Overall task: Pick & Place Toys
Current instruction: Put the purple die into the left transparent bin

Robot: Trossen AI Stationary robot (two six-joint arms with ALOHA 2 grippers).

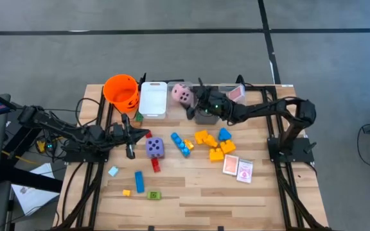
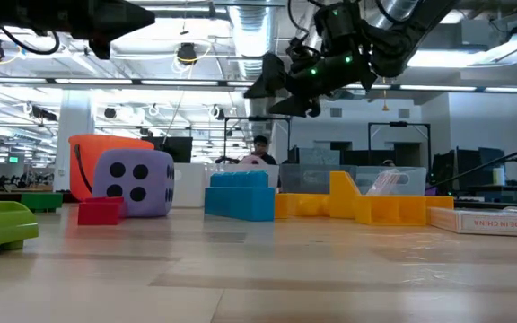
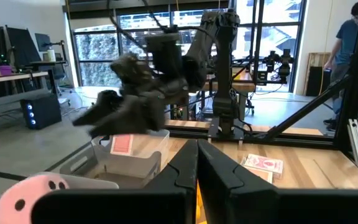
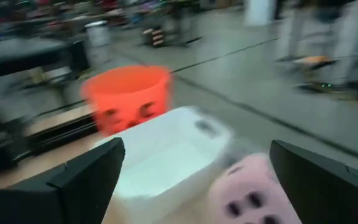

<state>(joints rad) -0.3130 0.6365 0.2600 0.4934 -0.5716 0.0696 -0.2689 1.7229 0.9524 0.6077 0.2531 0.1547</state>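
Two tools share this desk (image 1: 191, 199), and only the right tool (image 1: 196, 102) is at work: it hangs with its fingers spread wide above the far edge, between the pink die (image 1: 182, 95) and the grey bin (image 1: 205, 117), holding nothing. The left tool (image 1: 131, 149) waits high on the near left, its fingers pressed together and empty.

The pink die is dropping into the clear bin at the back, just beside the white bin (image 1: 153, 99), with the orange bucket (image 1: 121, 90) on that bin's far side. The purple die (image 1: 155, 148) stands mid-desk near the left tool. Most blocks are scattered loose: a blue block row (image 1: 180, 144), a cluster of yellow blocks (image 1: 212, 145), a red block (image 1: 155, 165) and smaller pieces nearer the front edge. Pink-white cards (image 1: 237, 168) lie to the right, and one more card (image 1: 236, 94) rests in the clear bin at the back right.

The main risk, as I judge it, is the crowding at the back. The spread fingers sit close to the die and to both bin walls, so a descent slightly off line could knock the die sideways or catch a rim and drag a bin. The die looks rounded and light; it might bounce out. A reach toward the middle could also brush the waiting left arm.
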